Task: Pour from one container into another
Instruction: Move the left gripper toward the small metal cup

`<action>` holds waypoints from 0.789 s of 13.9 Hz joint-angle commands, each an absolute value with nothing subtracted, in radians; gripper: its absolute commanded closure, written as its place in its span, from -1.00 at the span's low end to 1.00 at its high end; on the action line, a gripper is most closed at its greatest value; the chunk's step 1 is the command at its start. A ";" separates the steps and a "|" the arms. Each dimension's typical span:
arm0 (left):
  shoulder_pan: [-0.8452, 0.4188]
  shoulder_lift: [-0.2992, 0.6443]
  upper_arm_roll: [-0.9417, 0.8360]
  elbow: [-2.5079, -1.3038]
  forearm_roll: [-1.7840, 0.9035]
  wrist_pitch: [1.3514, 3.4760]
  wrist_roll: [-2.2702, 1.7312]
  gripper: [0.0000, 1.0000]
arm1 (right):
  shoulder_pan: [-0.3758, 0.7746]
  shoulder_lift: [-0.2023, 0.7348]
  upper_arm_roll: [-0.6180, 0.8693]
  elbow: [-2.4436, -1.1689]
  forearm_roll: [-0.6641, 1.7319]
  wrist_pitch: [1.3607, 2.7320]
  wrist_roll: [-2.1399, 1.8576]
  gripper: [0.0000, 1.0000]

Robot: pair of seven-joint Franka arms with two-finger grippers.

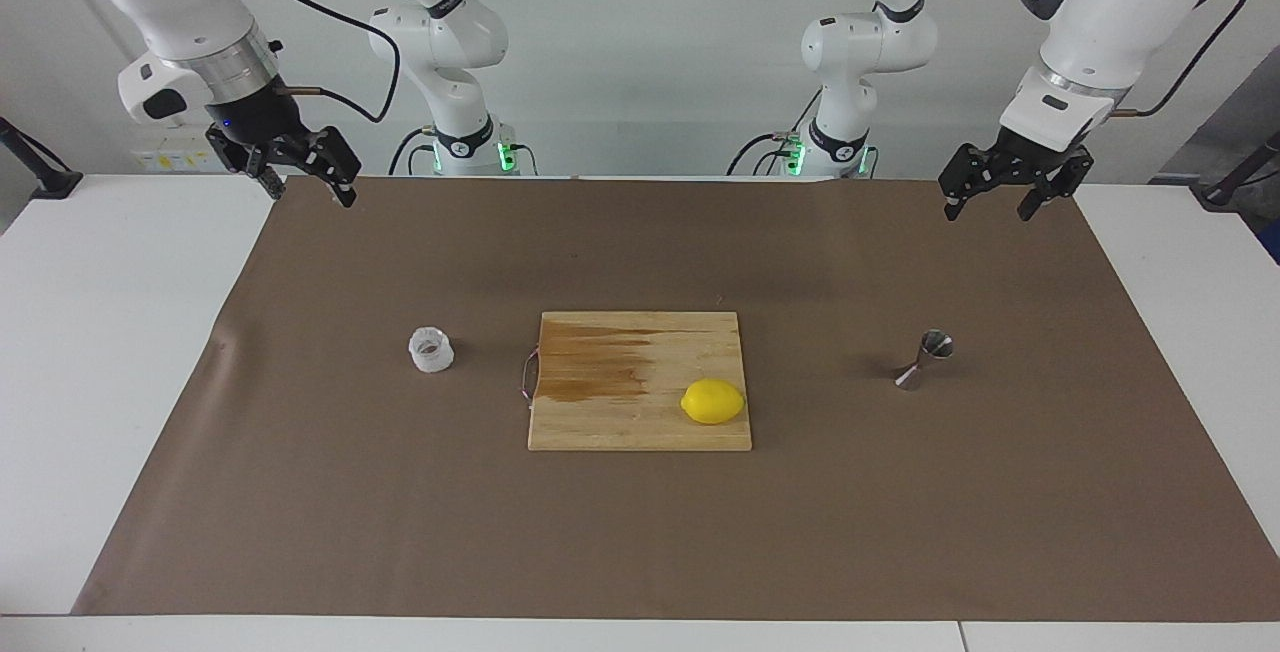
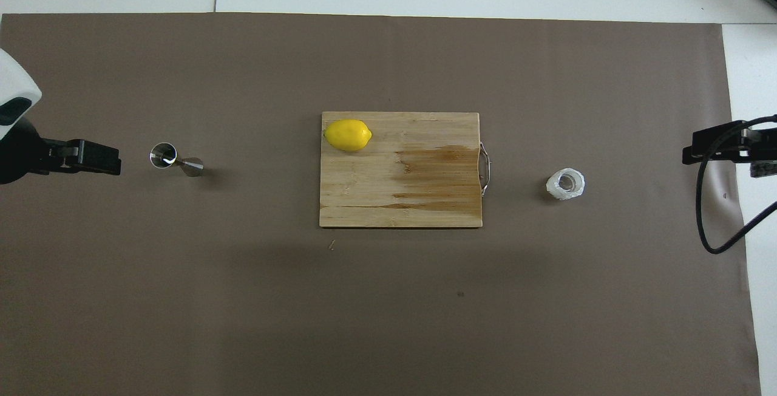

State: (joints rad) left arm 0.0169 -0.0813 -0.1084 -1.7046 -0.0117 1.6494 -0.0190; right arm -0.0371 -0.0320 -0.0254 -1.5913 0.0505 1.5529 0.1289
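Both tools hang spread wide and empty, we note: left tool (image 1: 1008, 194) and right tool (image 1: 303, 170) wait raised at their own table ends. Cup (image 1: 431, 350) stands beside the board (image 1: 640, 412) toward the right arm's end, jigger (image 1: 925, 360) toward the left arm's; lemon (image 1: 713, 401) on board

jigger (image 1: 924, 361): shiny steel | cup (image 1: 431, 350): crinkled, probably plastic | board (image 1: 640, 412): wood

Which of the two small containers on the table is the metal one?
The steel jigger, hourglass-shaped, toward the left arm's end of the table. The plastic cup is whitish and crinkled.
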 commanded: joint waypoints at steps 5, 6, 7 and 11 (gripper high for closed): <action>0.006 -0.083 -0.104 -1.698 -0.006 1.628 -0.020 -1.00 | -0.044 -0.032 -0.018 -1.588 0.044 1.546 0.141 -1.00; 0.015 -0.083 -0.103 -1.698 -0.006 1.629 -0.020 -1.00 | -0.044 -0.032 -0.018 -1.588 0.044 1.546 0.141 -1.00; 0.017 -0.083 -0.098 -1.698 -0.006 1.628 -0.020 -1.00 | -0.044 -0.032 -0.018 -1.588 0.044 1.546 0.141 -1.00; 0.011 -0.084 -0.100 -1.698 -0.006 1.626 -0.020 -1.00 | -0.044 -0.032 -0.018 -1.588 0.044 1.546 0.141 -1.00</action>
State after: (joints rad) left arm 0.0142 -0.0813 -0.0995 -1.7047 -0.0118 1.6479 -0.0187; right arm -0.0371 -0.0320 -0.0254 -1.5913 0.0505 1.5529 0.1289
